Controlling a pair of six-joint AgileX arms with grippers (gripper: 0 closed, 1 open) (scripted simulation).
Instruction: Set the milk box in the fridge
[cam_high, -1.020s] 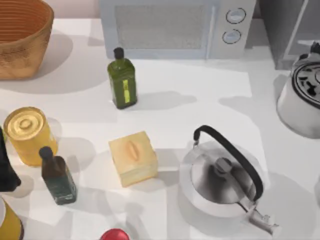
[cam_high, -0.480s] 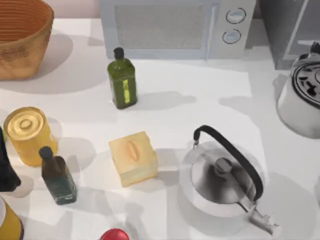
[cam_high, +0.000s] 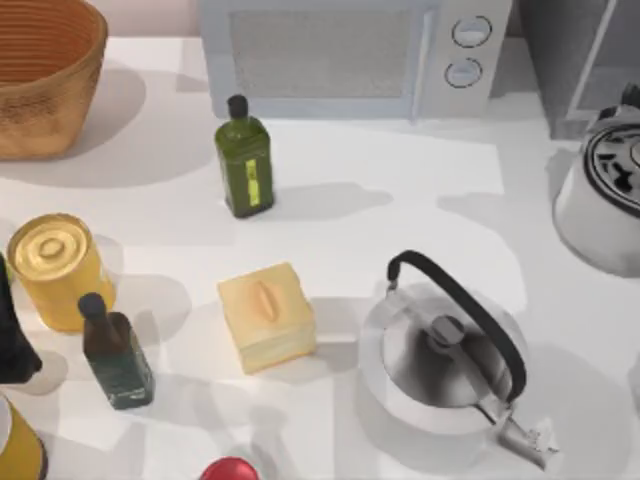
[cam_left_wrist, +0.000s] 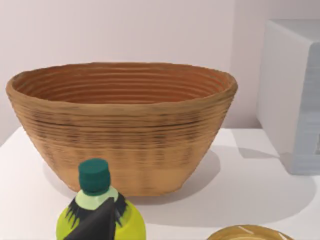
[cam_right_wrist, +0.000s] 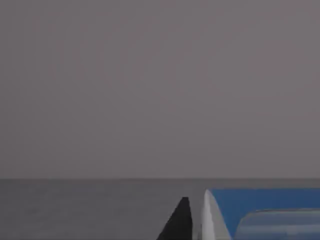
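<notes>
Overhead camera above the table (cam_high: 400, 200); left wrist camera low, near the basket (cam_left_wrist: 122, 125), shared overhead.

- no text, brand, number or sign can be read anywhere.
- the green bottle (cam_high: 244, 168) carries a yellow label, blank as far as can be told.
- the microwave (cam_high: 352, 55) dials show no readable marks.

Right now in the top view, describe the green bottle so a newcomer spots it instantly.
Start at the white microwave along the table's back edge. Just in front of its left end stands the green bottle, upright. It has a black cap and yellow label, unlike the darker teal bottle near the front left.
</notes>
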